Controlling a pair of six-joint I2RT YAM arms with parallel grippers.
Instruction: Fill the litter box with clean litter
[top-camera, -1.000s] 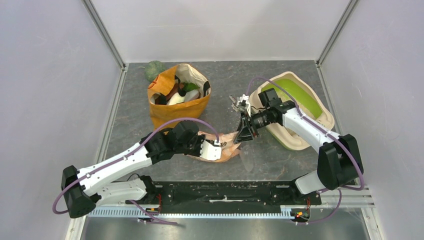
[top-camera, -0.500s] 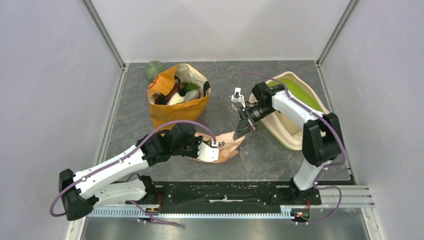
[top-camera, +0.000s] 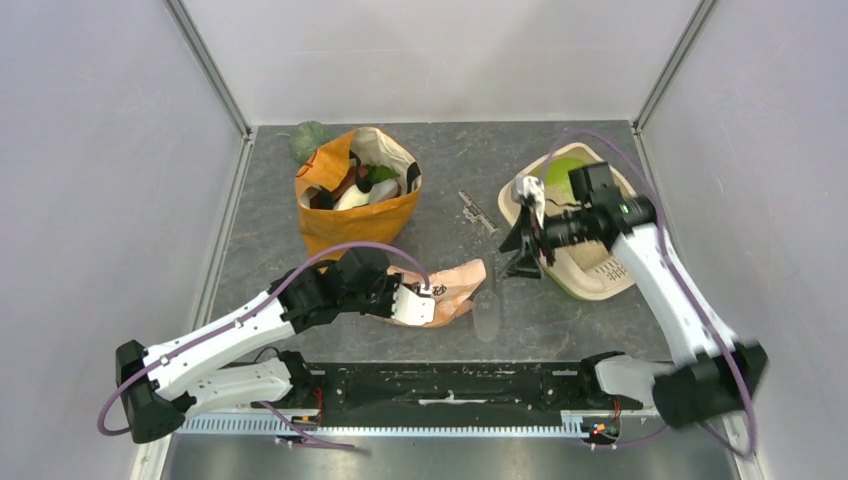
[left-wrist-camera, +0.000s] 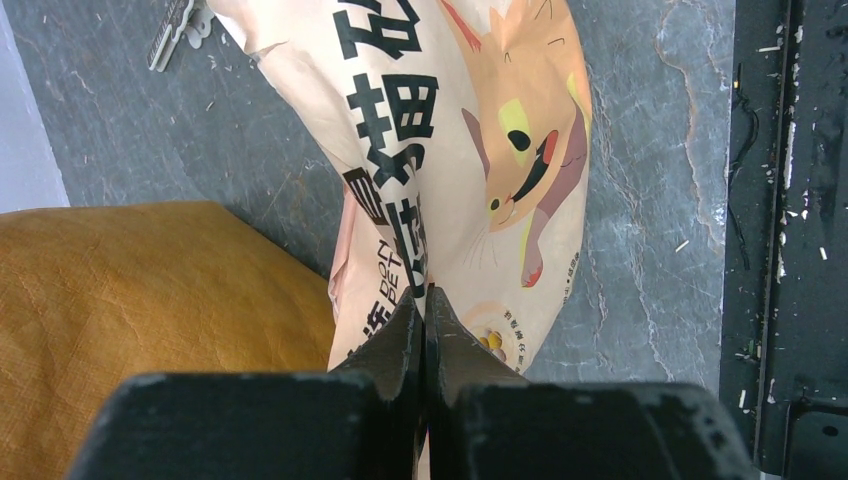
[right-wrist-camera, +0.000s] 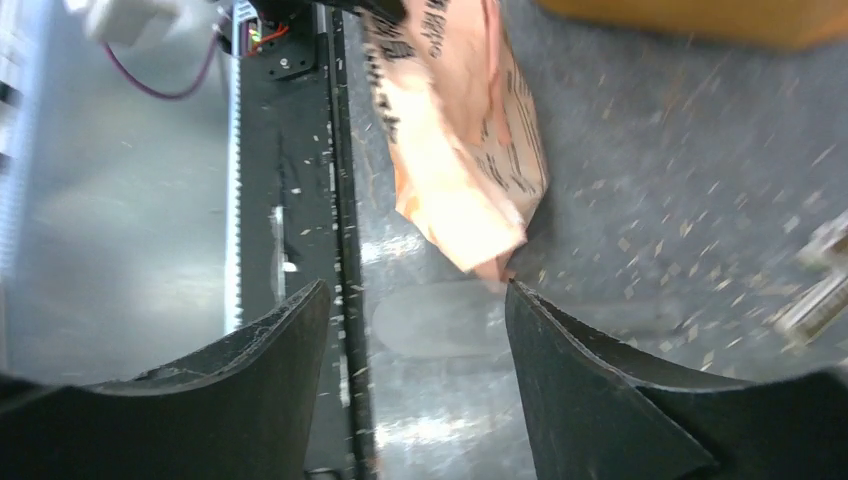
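The litter box (top-camera: 585, 290) is sitting at the far right of the desk (top-camera: 450, 160), with its green hood (top-camera: 562, 168) toward the far wall. A layer of pale litter is showing in the part of the tray that the arm is not covering. The litter is visible as a beige mass in the box; only blurred pale specks are showing on the desk in the right wrist view. At least some of it is already out of the peach pouch (top-camera: 450, 292).

The right gripper (top-camera: 520, 255) is what has changed. Half a second ago it was working at the pouch's right end. Now it is hanging over the left rim of the litter box with its jaws spread and nothing between them.

A pale translucent piece (top-camera: 487, 312) is lying on the desk just near of the pouch's right end; I cannot tell what it is. A small metal tool (top-camera: 476, 211) is resting farther back, apart from both arms.

The left gripper (left-wrist-camera: 424, 300) is still pinching a fold of the pouch, its jaws pressed together on the printed film. The orange shopping bag (top-camera: 350, 225) is standing just beyond it.

In my judgement the work at the pouch's end is over and litter has already been poured. The pouch is lying well apart from the box.
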